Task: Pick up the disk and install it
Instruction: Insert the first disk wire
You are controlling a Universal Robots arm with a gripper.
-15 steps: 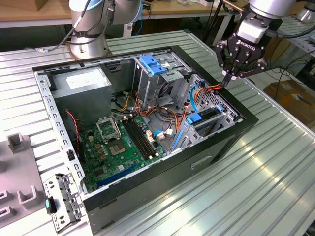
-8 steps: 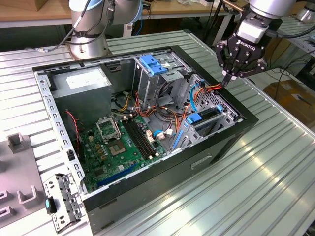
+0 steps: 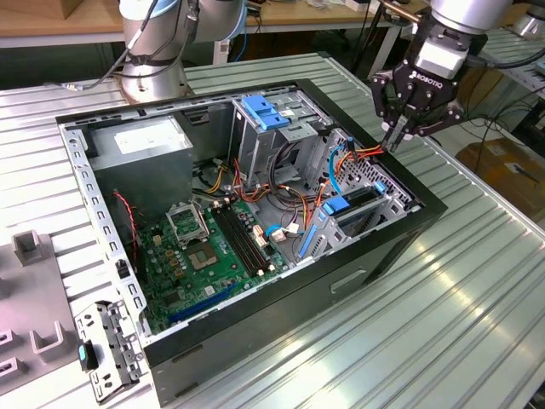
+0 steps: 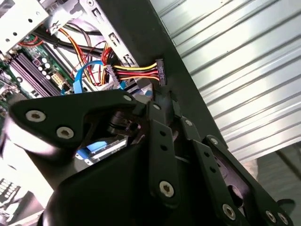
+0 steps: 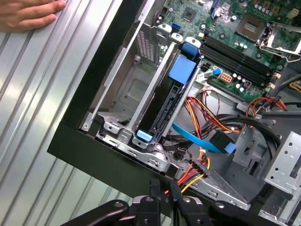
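Ribbed aluminium desk (image 3: 443,324) across the exterior view's foreground. A loose grey stamped-steel bracket (image 3: 109,345) sits lower left, parked clear of the work. Black steel case (image 3: 255,328) lies on its side, lid off, so the bays face up. Green motherboard (image 3: 200,251) at centre. Right of centre, the disk (image 3: 362,198) stands on edge inside a perforated metal cage, hugged by a blue plastic carrier. It looks seated, the rails likely made for sliding it down. Upper right, claw (image 3: 397,141) hangs just over the case rim, fingers pressed together with nothing between, beside a black plug (image 4: 159,71) on yellow, red and black wires. In the first wrist view a hand (image 5: 28,14) rests flat on the desk.
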